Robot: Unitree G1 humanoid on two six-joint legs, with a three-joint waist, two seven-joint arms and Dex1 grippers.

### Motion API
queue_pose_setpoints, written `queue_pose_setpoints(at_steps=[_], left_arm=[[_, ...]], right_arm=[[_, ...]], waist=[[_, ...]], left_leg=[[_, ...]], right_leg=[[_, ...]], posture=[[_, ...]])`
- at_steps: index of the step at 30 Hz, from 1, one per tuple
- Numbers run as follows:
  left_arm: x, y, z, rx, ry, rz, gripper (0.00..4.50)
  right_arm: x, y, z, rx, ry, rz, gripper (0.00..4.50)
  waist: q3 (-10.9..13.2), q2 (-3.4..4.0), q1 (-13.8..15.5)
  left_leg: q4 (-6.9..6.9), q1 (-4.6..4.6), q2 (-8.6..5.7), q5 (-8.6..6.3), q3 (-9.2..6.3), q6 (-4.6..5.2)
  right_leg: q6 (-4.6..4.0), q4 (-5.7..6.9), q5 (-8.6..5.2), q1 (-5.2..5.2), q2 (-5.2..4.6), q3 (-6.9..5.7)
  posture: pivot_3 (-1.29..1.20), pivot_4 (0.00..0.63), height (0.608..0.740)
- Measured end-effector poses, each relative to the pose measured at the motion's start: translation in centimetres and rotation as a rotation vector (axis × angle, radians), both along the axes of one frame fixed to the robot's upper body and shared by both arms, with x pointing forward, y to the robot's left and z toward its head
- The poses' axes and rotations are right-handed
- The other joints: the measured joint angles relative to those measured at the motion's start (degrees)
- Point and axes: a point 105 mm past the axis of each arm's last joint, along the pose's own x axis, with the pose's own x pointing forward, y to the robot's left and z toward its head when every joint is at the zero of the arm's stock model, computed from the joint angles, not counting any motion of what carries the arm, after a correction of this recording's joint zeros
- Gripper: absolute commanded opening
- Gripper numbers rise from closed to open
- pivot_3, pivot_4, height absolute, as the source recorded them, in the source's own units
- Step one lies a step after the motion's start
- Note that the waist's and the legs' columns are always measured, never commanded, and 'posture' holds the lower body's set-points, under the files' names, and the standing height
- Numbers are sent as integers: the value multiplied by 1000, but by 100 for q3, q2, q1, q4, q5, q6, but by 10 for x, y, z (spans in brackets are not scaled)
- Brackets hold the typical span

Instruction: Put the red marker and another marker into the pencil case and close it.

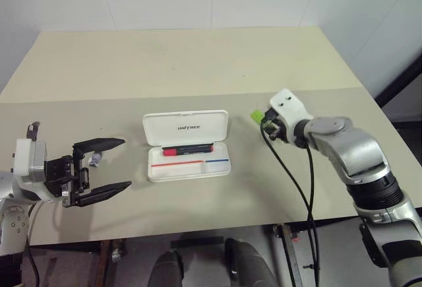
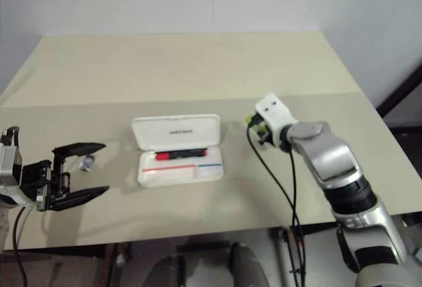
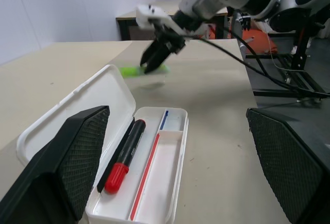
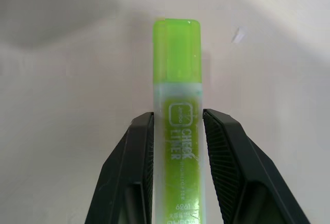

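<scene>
Left gripper point(image 1: 112, 165): held low over the left part of the beige worktop point(image 1: 198, 63), pointing level toward the pencil case, its two black fingers spread wide with nothing between them. A small pale object point(image 1: 95, 160) lies on the worktop just beside the upper finger (too small to identify).

Pencil case point(image 1: 187, 145): white, rounded corners, lying open at the middle of the worktop, lid folded back away from the robot. The lid's inner face carries dark lettering that appears to read "UNITREE". The tray shows a red stripe and a shorter blue stripe along its floor.

Red marker point(image 1: 188, 149): lying flat inside the tray against the hinge side, red end toward the robot's left, black part toward its right. No writing on it can be read.

Right gripper point(image 1: 262, 121): arm reaching forward and bent inward at the wrist, to the right of the case and well apart from it, fingers angled downward. It is pinching the light-green marker point(image 4: 178, 116) across its body; in the left wrist view the marker appears held clear of the worktop surface. The cap end projects beyond the fingertips. Its pale label reads "CHECK LINER" (smaller print below is not legible). The green marker is outside the case.
</scene>
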Motion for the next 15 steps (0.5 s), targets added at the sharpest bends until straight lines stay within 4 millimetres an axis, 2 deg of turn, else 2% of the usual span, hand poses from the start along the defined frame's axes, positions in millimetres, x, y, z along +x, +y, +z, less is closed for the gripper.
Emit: queue_pose_setpoints(at_steps=[4, 8, 12, 15], left_arm=[[-2, 0, -1, 4, 3, -24, 4500], [-2, 6, -3, -7, 19, -35, 4500], [1, 15, 1, -30, 6, -37, 4500], [4, 20, 1, -44, 6, -37, 4500]], right_arm=[[-3, 10, 35, 7, -82, 134, 1133], [-23, 21, 54, -11, -75, 318, 1133], [-53, 49, 64, -5, -35, 560, 1133], [-74, 73, 58, -16, 3, 722, 1132]], waist=[[9, 14, 6], [11, 17, 10], [11, 18, -4], [11, 17, -3]], left_leg=[[3, -1, 0, 0, 2, 0], [1, -1, 1, 0, 1, 0], [2, 2, 4, 0, 1, 0], [6, 3, 9, 0, -1, 0]], right_leg=[[2, 0, 1, 0, -1, 0], [5, 0, 0, 0, 0, -1], [8, 4, 1, 0, 2, -1], [7, 10, 1, 0, 6, -4]], posture=[[0, 150, 740], [0, 150, 740], [0, 150, 740], [0, 150, 740]])
